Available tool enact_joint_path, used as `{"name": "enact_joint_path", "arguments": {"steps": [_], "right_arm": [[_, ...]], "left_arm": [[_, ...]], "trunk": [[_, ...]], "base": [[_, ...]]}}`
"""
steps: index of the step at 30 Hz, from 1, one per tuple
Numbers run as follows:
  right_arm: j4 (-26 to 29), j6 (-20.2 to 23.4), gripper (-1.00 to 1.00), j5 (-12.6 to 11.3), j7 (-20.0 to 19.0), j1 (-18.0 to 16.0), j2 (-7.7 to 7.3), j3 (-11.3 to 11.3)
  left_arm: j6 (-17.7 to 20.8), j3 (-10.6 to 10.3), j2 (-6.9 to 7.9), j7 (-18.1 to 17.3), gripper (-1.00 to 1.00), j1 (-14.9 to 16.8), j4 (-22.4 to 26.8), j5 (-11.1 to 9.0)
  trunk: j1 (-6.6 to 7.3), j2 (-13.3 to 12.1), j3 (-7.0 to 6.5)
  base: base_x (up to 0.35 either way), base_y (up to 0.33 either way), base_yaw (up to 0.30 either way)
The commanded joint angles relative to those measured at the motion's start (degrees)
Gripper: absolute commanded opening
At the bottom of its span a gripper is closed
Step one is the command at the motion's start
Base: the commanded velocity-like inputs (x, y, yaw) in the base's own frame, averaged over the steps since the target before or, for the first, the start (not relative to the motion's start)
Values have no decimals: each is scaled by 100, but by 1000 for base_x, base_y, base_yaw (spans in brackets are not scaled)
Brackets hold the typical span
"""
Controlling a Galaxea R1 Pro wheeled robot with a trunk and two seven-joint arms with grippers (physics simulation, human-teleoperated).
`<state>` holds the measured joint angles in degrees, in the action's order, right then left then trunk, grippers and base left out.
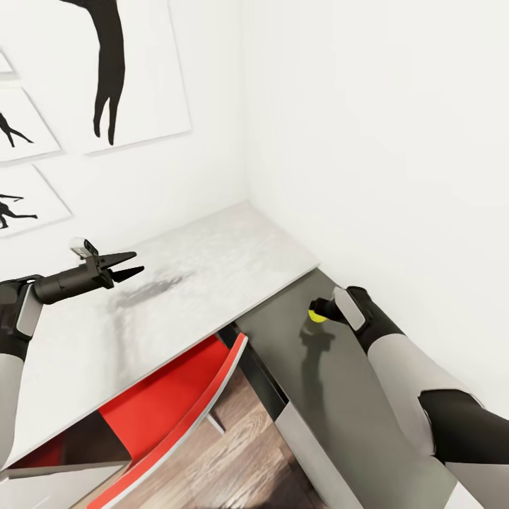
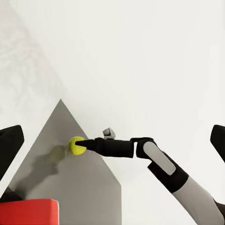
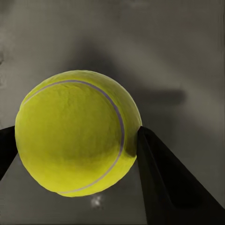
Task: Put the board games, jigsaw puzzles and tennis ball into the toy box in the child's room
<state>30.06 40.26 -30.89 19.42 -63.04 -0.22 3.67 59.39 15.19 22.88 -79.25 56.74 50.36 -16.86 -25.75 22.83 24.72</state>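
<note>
My right gripper [image 1: 319, 312] is shut on the yellow-green tennis ball [image 1: 317, 317], holding it a little above the table's lower dark grey wing [image 1: 339, 396], where its shadow falls. Up close, the tennis ball [image 3: 75, 133] sits between two dark fingers [image 3: 164, 178]. The left wrist view looks across at the ball [image 2: 76, 145] on the right gripper's tip [image 2: 83, 145]. My left gripper [image 1: 131, 266] hovers open over the table's pale grey top [image 1: 212, 261], holding nothing. The toy box, board games, jigsaw puzzles and bed are out of view.
White walls meet in a corner just behind the desk. Black silhouette pictures [image 1: 113, 71] hang on the left wall. A red chair [image 1: 177, 396] is tucked under the pale top, above the wood-plank floor [image 1: 233, 452].
</note>
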Motion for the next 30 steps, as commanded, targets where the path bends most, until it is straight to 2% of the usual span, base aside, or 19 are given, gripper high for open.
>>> {"name": "enact_joint_path", "arguments": {"steps": [1, 9, 11, 16, 21, 30], "right_arm": [[64, 16, -100, -75, 68, 2, -4, 29], [240, 62, -100, -75, 73, 11, -5, 29], [532, 159, -100, -79, 71, 15, 12, 29], [1682, 994, -100, -78, 86, 27, 81, 14], [2352, 1464, -100, -96, 96, 29, 100, -80], [2483, 1577, -100, -170, 97, 37, 113, -149]], "left_arm": [[55, 0, 3, -11, 100, 4, 0, -10], [55, 1, 6, -11, 100, 4, 0, -9], [58, 4, 6, -11, 100, 4, 2, -10], [61, 17, 9, -40, 100, 4, 14, -10], [61, 19, 14, -298, 100, 4, 33, 4], [61, 51, 129, -369, 100, 4, 35, -3]], "trunk": [[-4, 9, 0], [-4, 9, -76], [-4, 9, -95], [-4, 9, -142], [-4, 9, -189], [-4, 9, -274]], "base": [[0, 0, -2], [0, 0, 0], [0, 0, 0], [0, 0, 0], [0, 0, 0], [0, 0, 0]]}}
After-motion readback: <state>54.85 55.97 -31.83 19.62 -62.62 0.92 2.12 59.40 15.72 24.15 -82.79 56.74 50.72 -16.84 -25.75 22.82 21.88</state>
